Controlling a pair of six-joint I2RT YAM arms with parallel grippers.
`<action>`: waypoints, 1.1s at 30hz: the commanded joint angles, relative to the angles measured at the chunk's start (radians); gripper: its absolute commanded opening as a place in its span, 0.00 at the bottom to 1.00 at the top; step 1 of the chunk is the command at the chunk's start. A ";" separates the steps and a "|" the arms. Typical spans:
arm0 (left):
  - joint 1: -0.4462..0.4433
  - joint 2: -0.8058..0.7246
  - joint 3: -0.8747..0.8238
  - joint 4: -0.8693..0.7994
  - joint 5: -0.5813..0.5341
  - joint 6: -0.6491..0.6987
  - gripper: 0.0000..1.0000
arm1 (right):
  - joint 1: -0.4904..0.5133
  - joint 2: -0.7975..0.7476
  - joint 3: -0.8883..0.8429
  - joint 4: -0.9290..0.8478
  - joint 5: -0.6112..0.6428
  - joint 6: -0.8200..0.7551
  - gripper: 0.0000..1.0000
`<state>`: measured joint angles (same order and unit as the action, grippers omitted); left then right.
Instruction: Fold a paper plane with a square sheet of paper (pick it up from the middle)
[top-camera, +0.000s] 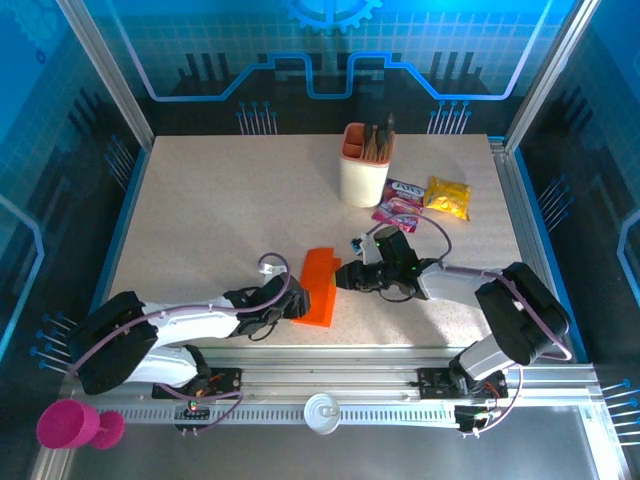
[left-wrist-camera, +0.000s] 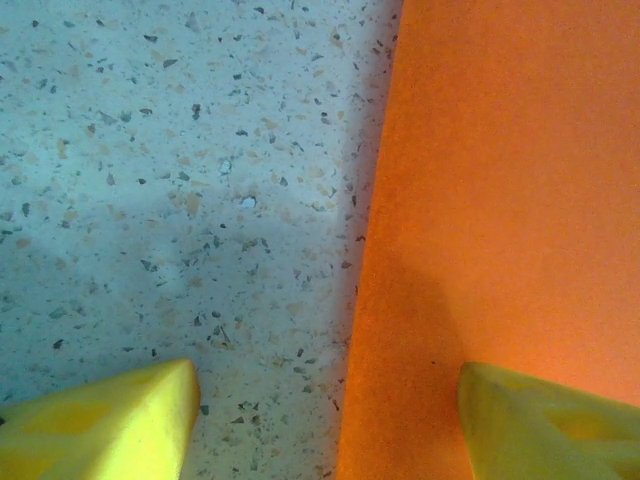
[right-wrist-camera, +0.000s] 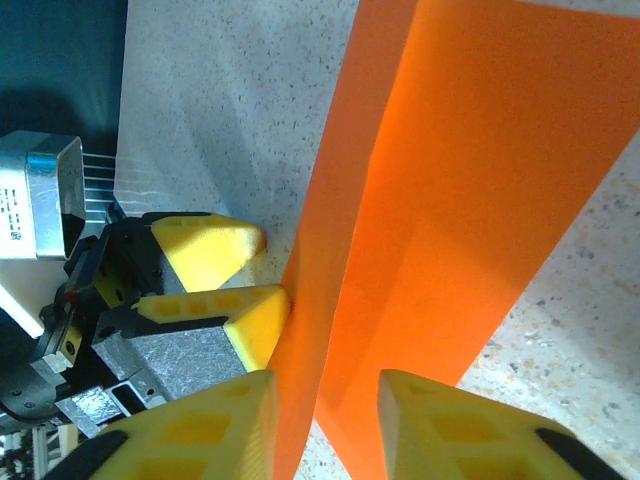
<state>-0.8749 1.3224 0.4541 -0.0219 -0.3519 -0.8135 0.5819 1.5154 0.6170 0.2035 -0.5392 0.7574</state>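
The square sheet of paper (top-camera: 320, 288) is bright orange and creased lengthwise, lying near the table's front middle. In the right wrist view the paper (right-wrist-camera: 470, 200) stands up as a V, its two flaps apart. My right gripper (right-wrist-camera: 325, 430) straddles that fold, jaws apart, and the left fingertip (right-wrist-camera: 215, 425) touches one flap. From above, the right gripper (top-camera: 343, 277) meets the paper's right side and my left gripper (top-camera: 292, 300) its left side. In the left wrist view the left gripper (left-wrist-camera: 325, 420) is open across the paper's (left-wrist-camera: 500, 200) left edge. One of its fingertips (right-wrist-camera: 255, 318) touches the flap from outside.
A beige-and-orange pen cup (top-camera: 362, 165) stands behind the paper, with a pink packet (top-camera: 398, 208) and a yellow packet (top-camera: 447, 196) to its right. The table's front edge (top-camera: 330, 350) lies just below the paper. Speckled tabletop (top-camera: 220, 210) stretches left and behind.
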 joint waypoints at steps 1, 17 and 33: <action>-0.006 0.038 0.033 -0.030 -0.033 -0.020 0.70 | 0.021 0.017 0.038 0.018 -0.013 -0.004 0.28; -0.020 0.084 0.052 -0.050 -0.059 -0.036 0.70 | 0.047 0.122 0.069 0.048 0.036 0.017 0.18; -0.020 0.095 0.041 -0.028 -0.040 -0.028 0.70 | 0.075 0.181 0.102 0.036 0.059 0.019 0.16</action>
<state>-0.8951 1.3823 0.5083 -0.0769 -0.4004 -0.8387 0.6434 1.6802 0.6960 0.2409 -0.4992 0.7700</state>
